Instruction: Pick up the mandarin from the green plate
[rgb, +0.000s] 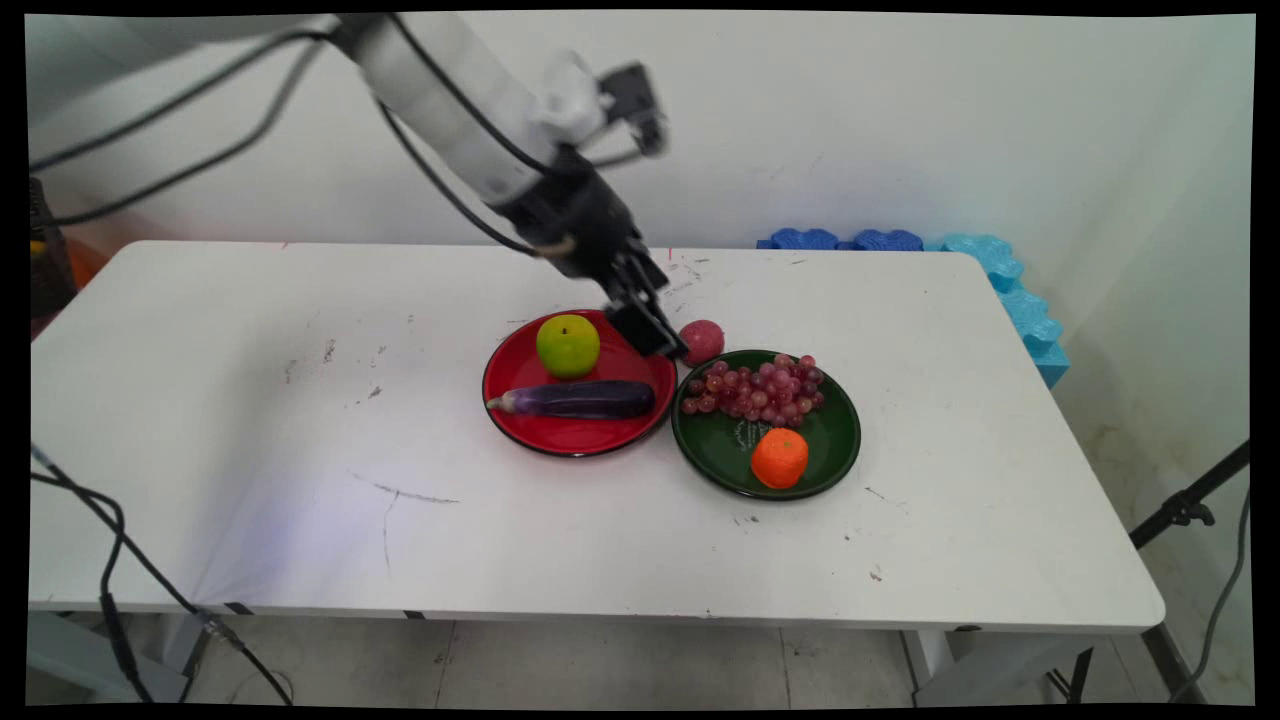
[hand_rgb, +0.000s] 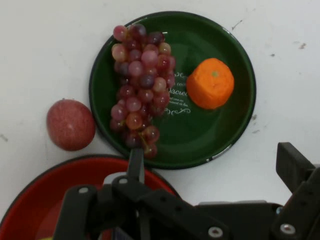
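Note:
My gripper (rgb: 662, 343) hangs high over the far right rim of a red plate (rgb: 560, 436), open, with nothing between its fingers. A green apple (rgb: 568, 345) and a purple eggplant (rgb: 585, 399) lie on that plate. A round red fruit (rgb: 702, 341) rests on the table just right of the fingertips. In the hand view the gripper (hand_rgb: 212, 150) sits above the gap between the red plate (hand_rgb: 45, 200) and a dark green plate (hand_rgb: 210, 135). The green plate carries red grapes (hand_rgb: 140, 85) and an orange (hand_rgb: 210, 83). The red fruit (hand_rgb: 71, 124) lies beside both plates.
Blue foam pieces (rgb: 1000, 270) line the table's far right corner. The green plate (rgb: 840, 450) sits right of centre on the white table (rgb: 300, 450). Black cables (rgb: 110, 560) hang at the near left, and a black stand leg (rgb: 1185, 505) is off the right side.

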